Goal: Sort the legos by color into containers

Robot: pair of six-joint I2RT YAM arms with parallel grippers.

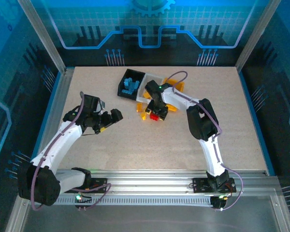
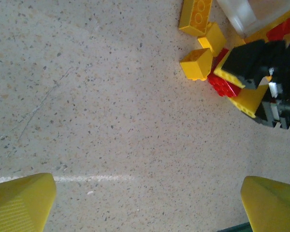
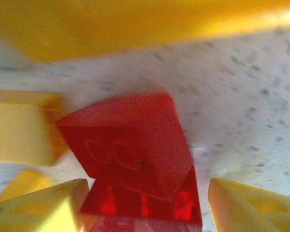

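Step in hand: picking a red brick from the loose pile, as I judge it; the grasp is not yet made.
Right gripper (image 3: 145,209): partly open, low over the pile, one yellow finger on each side of the red studded plastic brick (image 3: 128,145). Bare counter shows between the brick and the right-hand finger, so it has hold of nothing.
Red brick: lies tilted on the speckled counter (image 1: 135,145), just in front of the bins, with more red plastic under it and small yellow plastic bricks (image 2: 198,63) touching or just beside it.
Bins: the black plastic bin (image 1: 123,87) holds blue bricks (image 1: 131,84). The white plastic bin (image 1: 152,82) adjoins it, and the orange-yellow plastic bin (image 1: 180,87) is mostly behind the arm.
Next move calls for: squeezing squarely on the brick's sides without catching a yellow neighbour, then lifting clear towards the orange-yellow bin, probably the one for red.
Left gripper (image 2: 145,203): fully open, empty, hovering over bare counter beside the pile.
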